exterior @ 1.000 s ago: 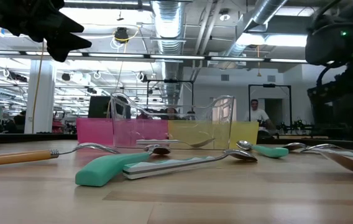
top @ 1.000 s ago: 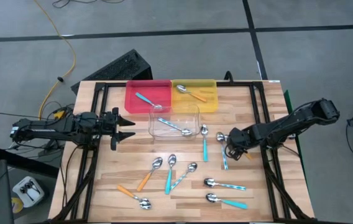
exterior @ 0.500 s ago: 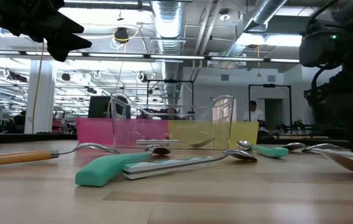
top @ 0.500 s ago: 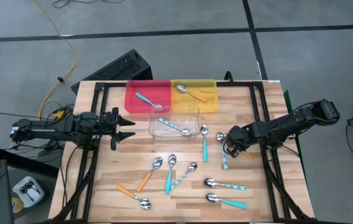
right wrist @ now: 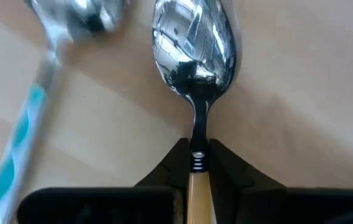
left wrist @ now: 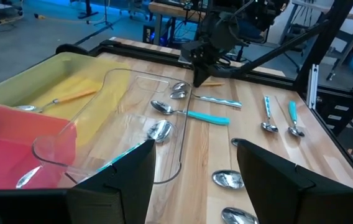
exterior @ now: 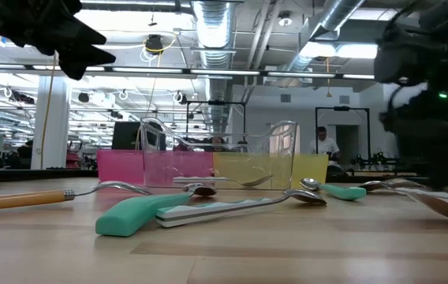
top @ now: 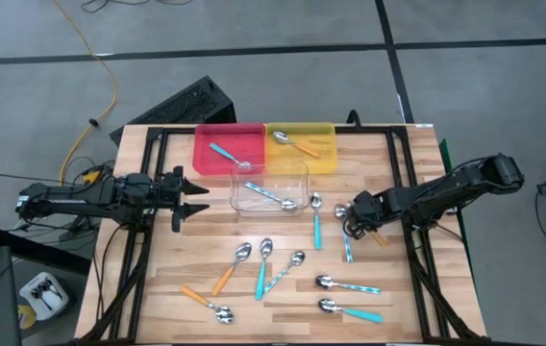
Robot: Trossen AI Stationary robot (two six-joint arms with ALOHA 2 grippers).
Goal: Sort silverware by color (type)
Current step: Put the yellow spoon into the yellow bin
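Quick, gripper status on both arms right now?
Left gripper: open, holding nothing, over the table's left side.
Right gripper: shut on the orange-handled spoon, by its neck, low at the table's right.

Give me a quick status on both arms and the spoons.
Right gripper shut on orange-handled spoon, down at table. Left gripper open, waiting beside clear tray. Nothing blocking.

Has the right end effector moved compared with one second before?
Yes. In the high view the right end effector moved slightly toward the clear tray, now shut on an orange-handled spoon.
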